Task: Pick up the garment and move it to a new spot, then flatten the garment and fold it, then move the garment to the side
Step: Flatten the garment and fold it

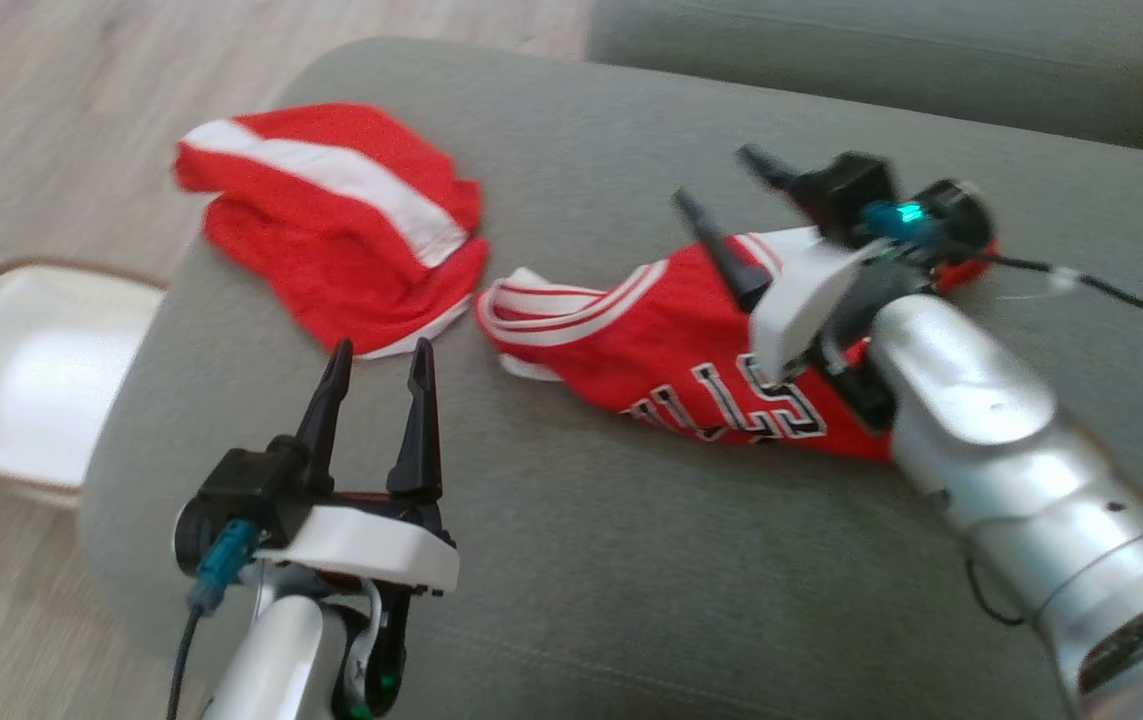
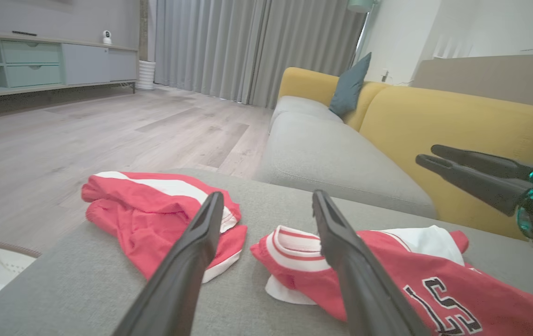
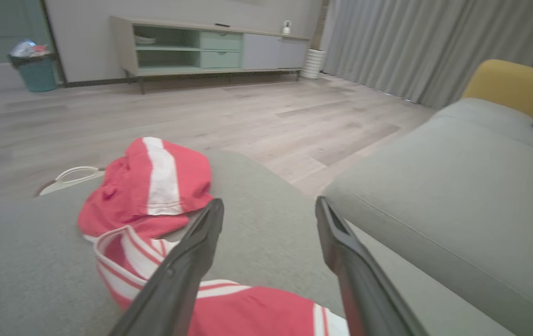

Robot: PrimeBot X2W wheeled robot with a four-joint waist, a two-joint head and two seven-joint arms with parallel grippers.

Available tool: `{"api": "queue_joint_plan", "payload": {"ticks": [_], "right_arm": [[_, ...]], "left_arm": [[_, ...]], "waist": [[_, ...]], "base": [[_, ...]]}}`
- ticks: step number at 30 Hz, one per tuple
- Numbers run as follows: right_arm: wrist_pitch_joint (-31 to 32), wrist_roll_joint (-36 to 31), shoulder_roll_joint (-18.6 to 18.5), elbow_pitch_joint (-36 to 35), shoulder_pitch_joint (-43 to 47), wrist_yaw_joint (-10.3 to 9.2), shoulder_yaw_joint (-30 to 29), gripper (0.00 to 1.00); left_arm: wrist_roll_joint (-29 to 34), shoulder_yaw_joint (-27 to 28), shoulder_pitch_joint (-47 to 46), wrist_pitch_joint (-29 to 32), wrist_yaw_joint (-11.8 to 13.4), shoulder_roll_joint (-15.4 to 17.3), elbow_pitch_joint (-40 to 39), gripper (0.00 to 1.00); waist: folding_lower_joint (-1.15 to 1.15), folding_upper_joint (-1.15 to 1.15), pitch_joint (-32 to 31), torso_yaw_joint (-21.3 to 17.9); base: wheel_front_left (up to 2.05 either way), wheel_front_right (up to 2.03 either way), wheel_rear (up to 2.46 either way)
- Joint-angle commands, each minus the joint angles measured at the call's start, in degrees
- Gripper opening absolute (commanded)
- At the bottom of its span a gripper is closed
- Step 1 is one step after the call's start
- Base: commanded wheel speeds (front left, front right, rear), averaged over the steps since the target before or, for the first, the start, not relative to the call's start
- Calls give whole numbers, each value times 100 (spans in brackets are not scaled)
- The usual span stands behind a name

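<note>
Head camera down on grey cushion (image 1: 581, 570), wrist cameras low and close, all sharing red jersey (image 1: 651, 350).

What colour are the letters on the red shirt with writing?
White with black outlines. The letters on the jersey show best in the head view.

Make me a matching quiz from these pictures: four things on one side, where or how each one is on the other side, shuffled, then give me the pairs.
Things:
1. red shorts
2. jersey
3. white basket
4. left end effector

Places or states:
A. open, above the bare grey cushion
B. on the floor, off the cushion's left edge
C. crumpled near the cushion's far left corner
D. shows black-and-white lettering

Pairs: 1-C, 2-D, 3-B, 4-A.
</note>
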Motion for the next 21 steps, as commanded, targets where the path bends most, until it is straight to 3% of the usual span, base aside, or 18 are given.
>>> {"api": "queue_joint_plan", "payload": {"ticks": [1, 11, 15, 17, 21], "right_arm": [[-119, 30, -32, -141, -188, 37, -116, 100], [-720, -386, -293, -671, 532, 37, -1781, 100], [-793, -876, -169, -1498, 1318, 37, -2725, 100], [-804, -1244, 125, -2298, 2046, 37, -3418, 100], [-807, -1692, 443, -3381, 3003, 37, -3940, 100]], "left_arm": [[41, 233, -175, -30, 10, 28, -245, 100], [24, 422, -240, -30, 27, 28, -558, 100], [39, 484, -273, -30, 10, 28, -640, 100], [60, 563, -275, -30, 1, 28, -668, 100], [88, 627, -233, -30, -34, 28, -691, 100]], "waist": [[0, 0, -100, -278], [0, 0, -104, -1177], [0, 0, -32, -1524], [0, 0, 16, -1724], [0, 0, 72, -1881]], "base": [[0, 0, 0], [0, 0, 0], [0, 0, 0], [0, 0, 0], [0, 0, 0]]}}
